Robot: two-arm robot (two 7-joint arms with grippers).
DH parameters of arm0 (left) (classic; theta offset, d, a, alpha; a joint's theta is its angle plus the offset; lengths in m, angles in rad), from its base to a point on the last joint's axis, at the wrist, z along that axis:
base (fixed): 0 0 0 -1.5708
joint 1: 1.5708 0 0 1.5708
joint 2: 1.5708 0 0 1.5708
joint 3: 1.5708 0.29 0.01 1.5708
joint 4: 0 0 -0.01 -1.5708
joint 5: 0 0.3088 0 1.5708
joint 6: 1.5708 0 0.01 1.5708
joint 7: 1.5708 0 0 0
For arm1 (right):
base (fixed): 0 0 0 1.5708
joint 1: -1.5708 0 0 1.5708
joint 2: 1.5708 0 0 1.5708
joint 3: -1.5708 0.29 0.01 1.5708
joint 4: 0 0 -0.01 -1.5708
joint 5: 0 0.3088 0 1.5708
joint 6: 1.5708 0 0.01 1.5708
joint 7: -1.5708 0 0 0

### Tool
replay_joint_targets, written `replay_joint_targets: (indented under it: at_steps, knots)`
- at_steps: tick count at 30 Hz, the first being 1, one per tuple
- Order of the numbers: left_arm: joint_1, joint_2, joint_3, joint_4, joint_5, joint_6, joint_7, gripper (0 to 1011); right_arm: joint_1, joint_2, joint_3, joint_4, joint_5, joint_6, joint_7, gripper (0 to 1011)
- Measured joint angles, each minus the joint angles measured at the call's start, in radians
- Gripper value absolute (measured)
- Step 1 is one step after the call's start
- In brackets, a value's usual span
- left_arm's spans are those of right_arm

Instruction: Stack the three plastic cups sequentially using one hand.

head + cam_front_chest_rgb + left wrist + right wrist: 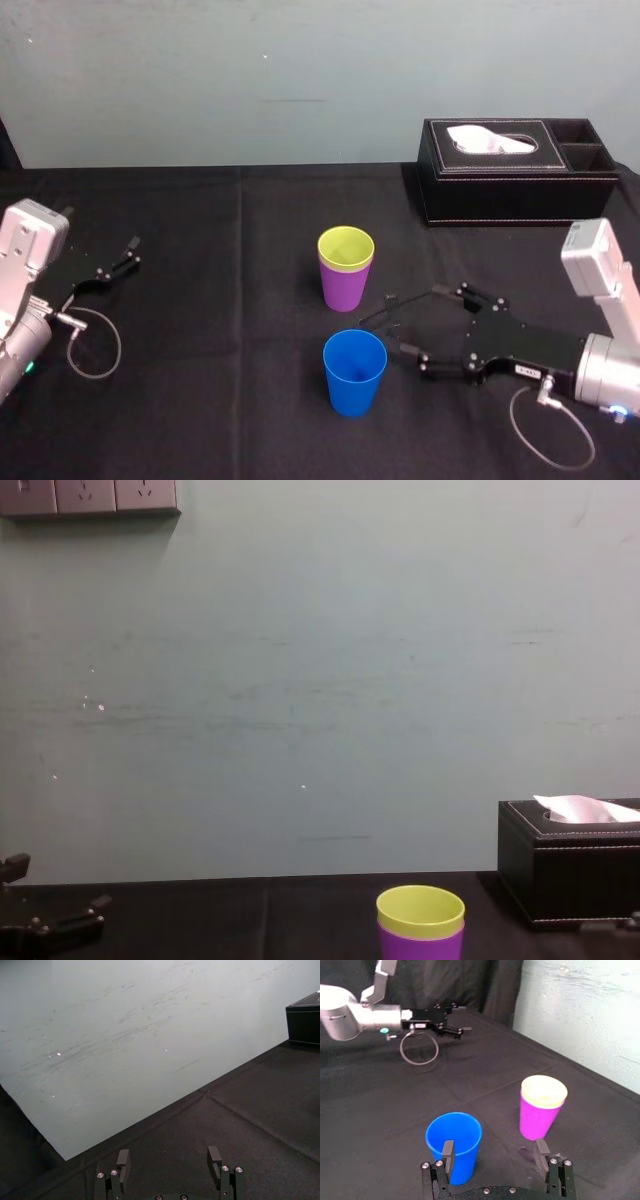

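- The yellow-green cup [346, 244] sits nested in the purple cup [344, 287], upright at the head view's centre.
- The blue cup [354, 372] stands alone just below them, at lower centre.
- The right gripper [392, 322], at lower right, is spread wide and empty. One fingertip seems just beside the blue cup, not touching.
- The left gripper [128, 250] lies parked at mid-left, fingers apart.

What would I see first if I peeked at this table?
The bright colours on the black table: a yellow-green cup sits inside a purple cup at the middle, and a blue cup stands alone nearer the robot. The right gripper hangs open close beside the blue cup, on its right; the left gripper is parked far left.
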Motion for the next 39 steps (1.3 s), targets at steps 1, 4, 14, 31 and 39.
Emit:
replay_joint_targets:
  at_steps: [1,4,14,31,39]
  knots:
    - [0.000,0.000,0.000,0.000,0.000,0.000,0.000,1010,-0.001,0.002,-0.003,0.000,-0.002,-0.002,0.001,1003]
    - [0.000,0.000,0.000,0.000,0.000,0.000,0.000,1010,-0.002,0.006,-0.018,0.002,-0.014,-0.011,0.004,1003]
    - [0.000,0.000,0.000,0.000,0.000,0.000,0.000,1010,0.004,0.000,-0.071,0.026,-0.052,-0.020,0.017,1003]
    - [0.000,0.000,0.000,0.000,0.000,0.000,0.000,1010,0.020,-0.013,-0.104,0.045,-0.059,-0.017,0.025,1003]
    - [0.000,0.000,0.000,0.000,0.000,0.000,0.000,1010,0.027,-0.019,-0.114,0.049,-0.061,-0.014,0.027,1002]
